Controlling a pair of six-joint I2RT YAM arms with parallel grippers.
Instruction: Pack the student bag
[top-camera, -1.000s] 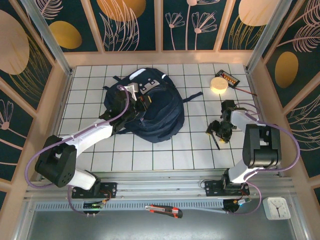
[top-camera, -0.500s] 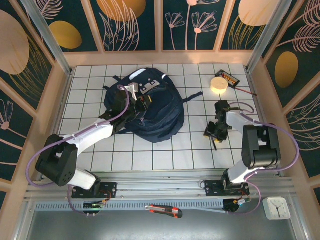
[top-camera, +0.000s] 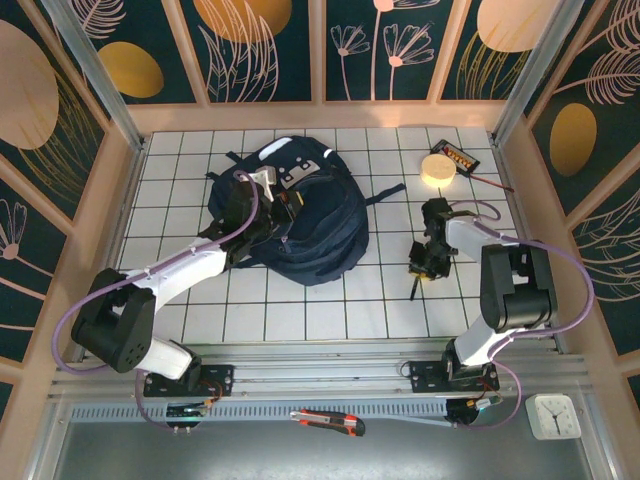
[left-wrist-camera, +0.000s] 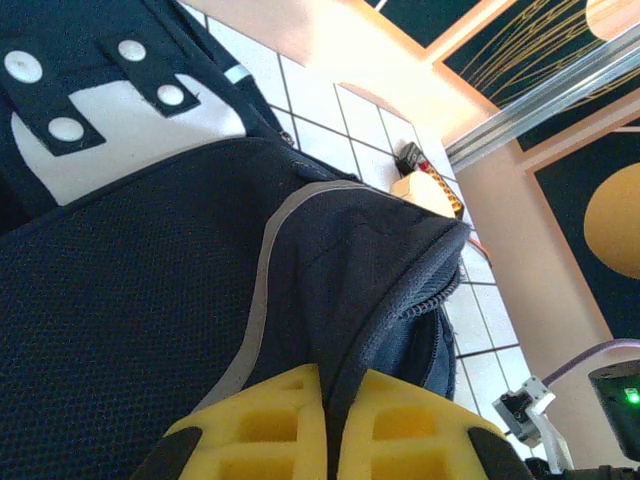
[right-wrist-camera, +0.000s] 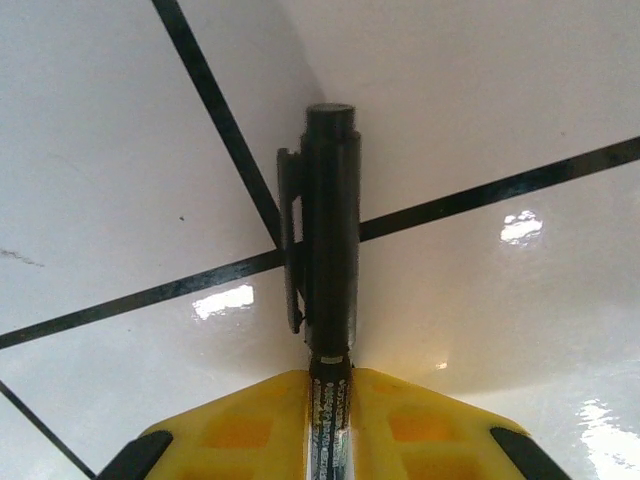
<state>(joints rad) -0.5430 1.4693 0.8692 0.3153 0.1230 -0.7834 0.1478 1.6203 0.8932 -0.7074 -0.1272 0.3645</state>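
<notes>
Item 1: student bag (top-camera: 310, 225), lying flat toward 11 o'clock of the surface (top-camera: 330, 310), unmoved since a second ago.
Item 2: left claw (left-wrist-camera: 325, 415), pinched shut on a fold of the bag's fabric near its middle, same as before.
Item 3: right claw (right-wrist-camera: 330, 425), which I now see clamped on a black pen (right-wrist-camera: 330, 220). A second ago it stood wider. It has shifted toward 10 o'clock, nearer the bag.

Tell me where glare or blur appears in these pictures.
Right wrist: white glare patches on the glossy table beside the pen, which is sharp; left wrist: the student bag weave is sharp, the far wall washed out; top external: even light, no blur.
</notes>
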